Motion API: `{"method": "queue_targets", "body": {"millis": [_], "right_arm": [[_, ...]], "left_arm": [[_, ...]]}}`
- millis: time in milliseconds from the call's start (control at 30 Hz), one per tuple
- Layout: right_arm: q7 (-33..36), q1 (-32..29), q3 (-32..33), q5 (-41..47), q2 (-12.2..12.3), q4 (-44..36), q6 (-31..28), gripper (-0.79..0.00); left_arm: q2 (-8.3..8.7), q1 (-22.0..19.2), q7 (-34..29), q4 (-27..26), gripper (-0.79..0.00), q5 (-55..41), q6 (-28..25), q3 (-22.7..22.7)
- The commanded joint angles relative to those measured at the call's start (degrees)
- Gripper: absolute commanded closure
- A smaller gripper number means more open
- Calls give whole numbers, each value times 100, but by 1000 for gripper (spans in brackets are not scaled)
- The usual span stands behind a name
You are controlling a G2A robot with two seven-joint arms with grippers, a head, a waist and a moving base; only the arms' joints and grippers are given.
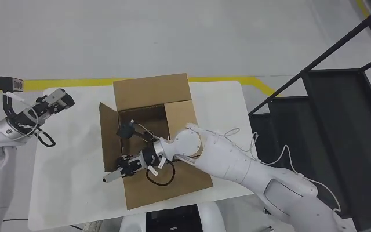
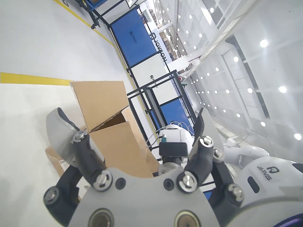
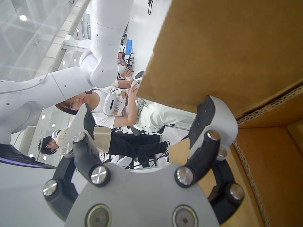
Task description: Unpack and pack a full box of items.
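An open cardboard box (image 1: 152, 93) stands on the middle of the white table (image 1: 69, 174), its flaps spread outward and its inside dark. My right arm lies across the box from the near right. Its gripper (image 1: 116, 173) is open at the box's left wall, one fingertip past the left flap (image 1: 108, 136). In the right wrist view the right gripper (image 3: 145, 109) is open with nothing held, one finger (image 3: 206, 116) against the cardboard (image 3: 225, 36). My left gripper (image 1: 62, 100) hangs open and empty over the table's far left corner, facing the box (image 2: 106, 109); its own view shows it (image 2: 131, 126).
A black metal staircase (image 1: 324, 104) stands right of the table. A yellow floor line (image 1: 58, 83) runs behind the table. Bare tabletop lies left of the box and at the far right corner.
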Motion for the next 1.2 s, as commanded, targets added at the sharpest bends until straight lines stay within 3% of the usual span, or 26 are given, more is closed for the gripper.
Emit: {"method": "queue_targets", "body": {"millis": [0, 233, 367, 600, 867, 1167], "right_arm": [[-43, 2, -73, -74, -60, 57, -27, -785], [-82, 68, -162, -268, -219, 262, -79, -785], [-77, 78, -135, -321, -271, 386, -105, -785], [24, 27, 88, -257, -267, 441, -193, -785], [413, -269, 863, 173, -6, 27, -294, -785], [1136, -1028, 2437, 961, 497, -457, -313, -785]], "left_arm": [[-3, -23, -95, -39, -785, -95, 2, 19], [-24, -221, -584, -138, -785, -247, 208, 337], [-43, -430, -892, 118, -785, -156, 572, 657], [-38, -505, -766, 425, -785, 353, 995, 815], [-20, -298, -876, 518, -785, 763, 1488, 980], [-180, -544, -631, 1012, -785, 853, 1354, 1716]]}}
